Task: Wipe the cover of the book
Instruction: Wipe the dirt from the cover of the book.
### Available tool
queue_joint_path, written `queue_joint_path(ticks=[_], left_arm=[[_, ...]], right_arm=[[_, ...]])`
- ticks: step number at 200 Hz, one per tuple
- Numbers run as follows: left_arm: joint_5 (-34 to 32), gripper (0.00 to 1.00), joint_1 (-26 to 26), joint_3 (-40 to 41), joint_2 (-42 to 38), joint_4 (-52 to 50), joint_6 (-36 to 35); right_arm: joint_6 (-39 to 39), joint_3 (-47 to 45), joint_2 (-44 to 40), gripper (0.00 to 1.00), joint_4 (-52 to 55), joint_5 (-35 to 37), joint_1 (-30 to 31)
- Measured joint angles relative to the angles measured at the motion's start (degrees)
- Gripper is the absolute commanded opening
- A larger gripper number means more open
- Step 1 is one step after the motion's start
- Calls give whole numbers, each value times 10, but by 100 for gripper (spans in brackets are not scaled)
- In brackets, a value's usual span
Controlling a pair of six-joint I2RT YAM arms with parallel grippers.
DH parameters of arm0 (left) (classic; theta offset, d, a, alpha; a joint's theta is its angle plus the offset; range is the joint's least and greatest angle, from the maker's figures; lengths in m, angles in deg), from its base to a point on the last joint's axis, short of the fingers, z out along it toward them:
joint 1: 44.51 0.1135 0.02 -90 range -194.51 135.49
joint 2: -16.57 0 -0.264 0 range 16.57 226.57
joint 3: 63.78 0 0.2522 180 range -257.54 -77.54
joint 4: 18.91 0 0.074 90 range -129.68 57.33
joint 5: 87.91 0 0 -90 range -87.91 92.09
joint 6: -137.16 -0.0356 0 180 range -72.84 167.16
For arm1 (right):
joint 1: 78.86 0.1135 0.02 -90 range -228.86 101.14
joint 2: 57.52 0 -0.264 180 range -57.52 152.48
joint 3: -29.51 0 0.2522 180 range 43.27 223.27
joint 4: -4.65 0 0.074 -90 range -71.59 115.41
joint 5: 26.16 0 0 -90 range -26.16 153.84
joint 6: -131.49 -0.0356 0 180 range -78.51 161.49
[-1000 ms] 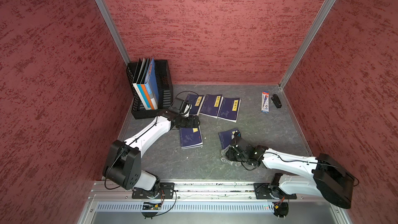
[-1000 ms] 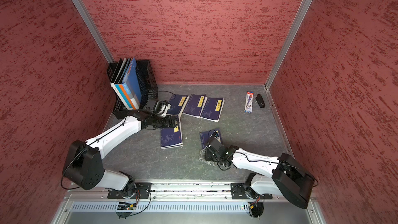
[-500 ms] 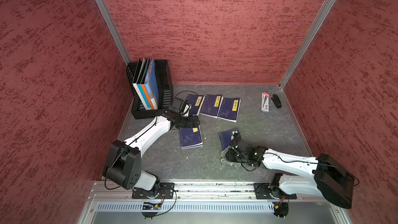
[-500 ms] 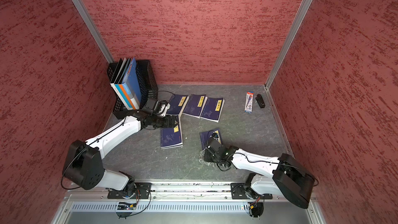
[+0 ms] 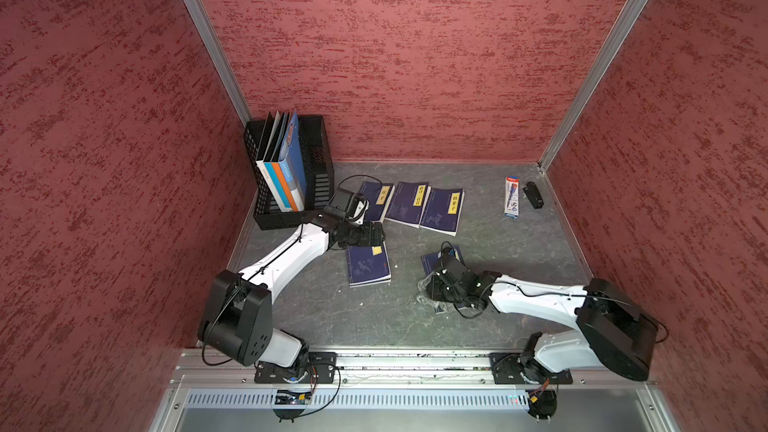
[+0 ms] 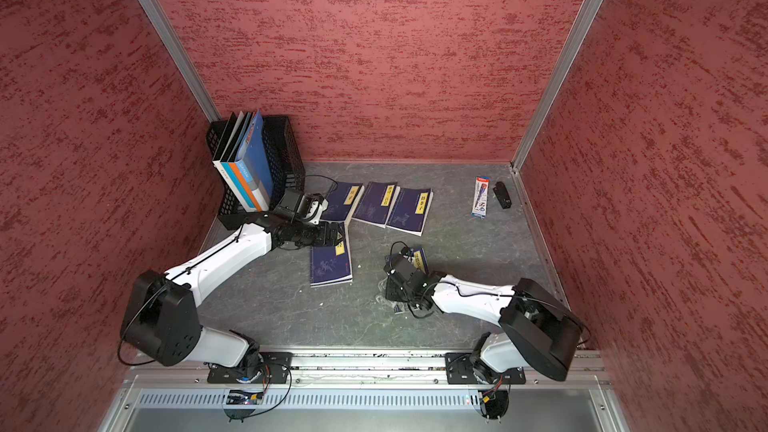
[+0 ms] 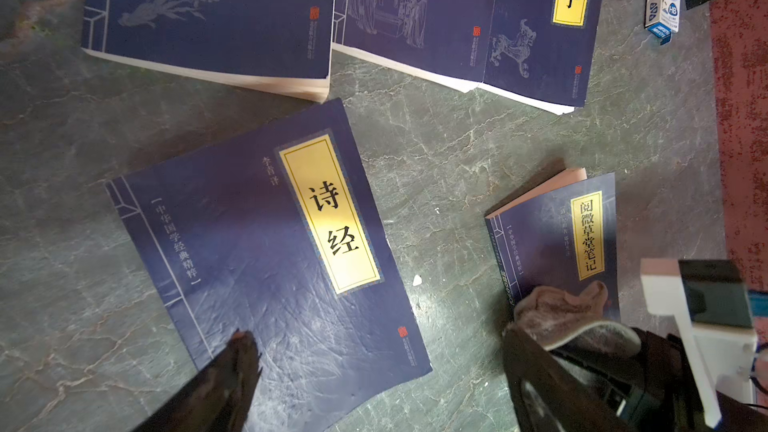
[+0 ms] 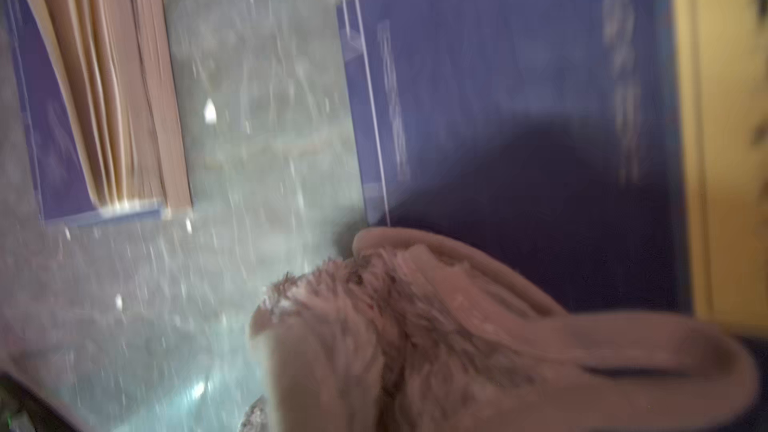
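Your right fingers (image 5: 433,288) stay closed on the bunched cloth (image 8: 415,326) and over the last second have dragged it a little toward the left arm's side, across the near end of the book (image 7: 552,234) that lies flat on the worktop (image 5: 498,251). I judge the wipe under way, though the yellow-label end of the cover looks not yet reached. Your left fingers (image 7: 232,371) have not shifted: they hang spread wide and empty above the second book (image 7: 270,263).
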Motion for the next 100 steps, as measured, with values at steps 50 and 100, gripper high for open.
queue_joint_path(ticks=[50, 100], left_arm=[[0, 93, 0, 0, -18, -2, 0], [0, 93, 0, 0, -32, -2, 0]], right_arm=[[79, 66, 79, 27, -35, 7, -97], [126, 97, 113, 26, -47, 6, -115]])
